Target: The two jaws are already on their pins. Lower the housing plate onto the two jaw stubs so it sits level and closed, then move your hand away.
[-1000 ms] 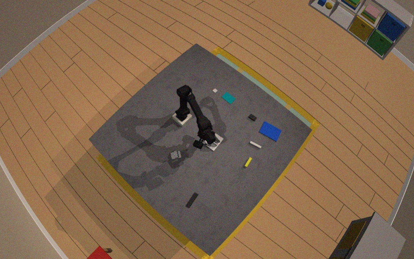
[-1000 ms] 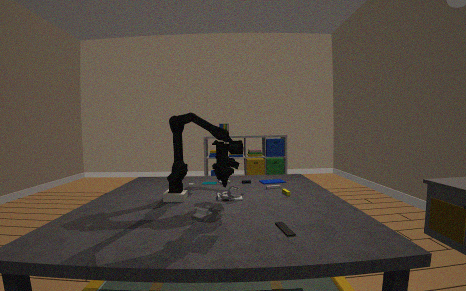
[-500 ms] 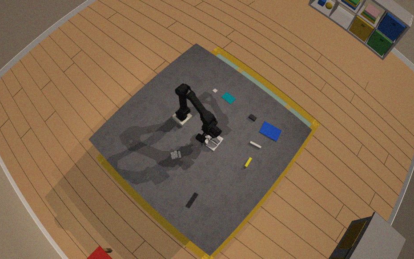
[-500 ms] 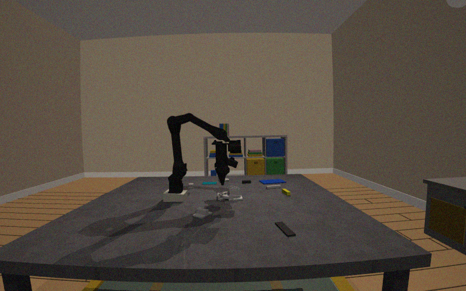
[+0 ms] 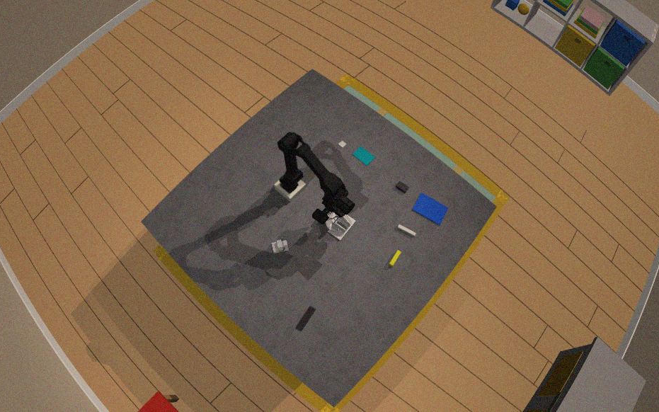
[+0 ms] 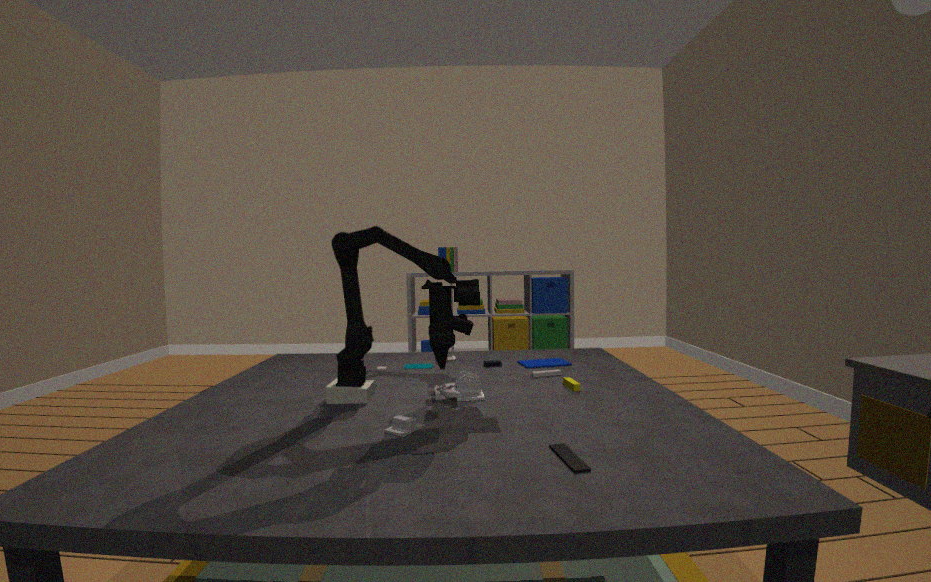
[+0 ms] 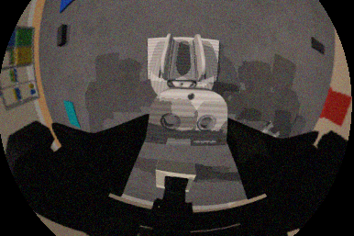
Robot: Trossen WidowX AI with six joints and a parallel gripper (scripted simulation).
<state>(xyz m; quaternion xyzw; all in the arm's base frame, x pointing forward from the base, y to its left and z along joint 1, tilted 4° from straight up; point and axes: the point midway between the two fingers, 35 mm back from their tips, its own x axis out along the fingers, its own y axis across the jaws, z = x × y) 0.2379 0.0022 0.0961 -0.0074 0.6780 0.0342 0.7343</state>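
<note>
My gripper (image 7: 185, 120) (image 6: 442, 365) is shut on the housing plate (image 7: 188, 106), a pale plate with rounded corners, two large holes and a small one. The plate looks about level in the wrist view, above the table. The pale base (image 7: 152, 54) (image 5: 341, 236) lies beyond it on the table. Two upright jaws, the left jaw (image 7: 166, 57) and the right jaw (image 7: 200, 59), stand on the base roughly parallel. The plate's far edge overlaps the near part of the base in the wrist view, hiding the stubs. Their exact height gap cannot be told.
A small pale stepped part (image 5: 279, 245) (image 6: 403, 424) lies near the arm. A teal plate (image 5: 363, 155), dark block (image 5: 401, 187), blue plate (image 5: 430, 208), white bar (image 5: 406, 230), yellow bar (image 5: 394, 258) and dark bar (image 5: 305, 318) lie around the table.
</note>
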